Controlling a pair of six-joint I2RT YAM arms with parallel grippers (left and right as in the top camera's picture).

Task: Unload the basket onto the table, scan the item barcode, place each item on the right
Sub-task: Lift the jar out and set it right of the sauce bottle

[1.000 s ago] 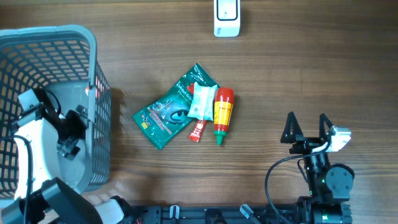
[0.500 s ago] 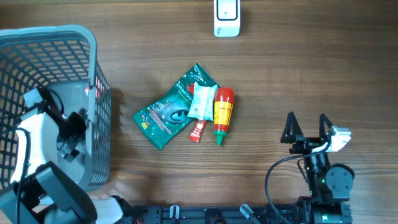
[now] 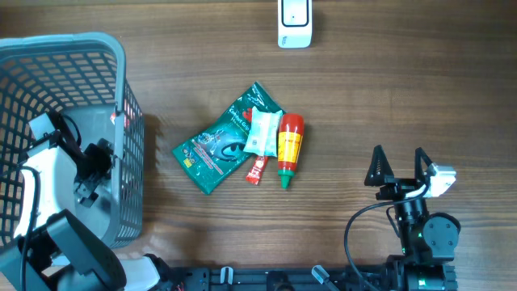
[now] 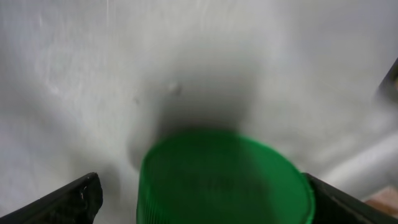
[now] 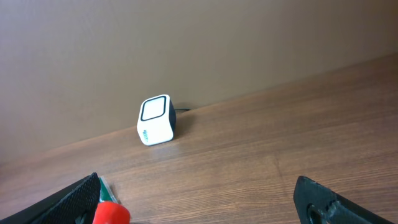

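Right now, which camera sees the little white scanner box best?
The right wrist view. The scanner stands whole there, with its front window in sight. The overhead view shows only its top, cut off at the picture's edge. The left wrist view does not show it.

Worktop (image 3: pixel 404 89) layout
Basket (image 3: pixel 121 56) at left, scanner (image 3: pixel 294 23) at the far edge; mid-worktop, the sachet (image 3: pixel 262 132) lies on the pouch (image 3: pixel 214 149), the bottle (image 3: pixel 290 145) just right of it.
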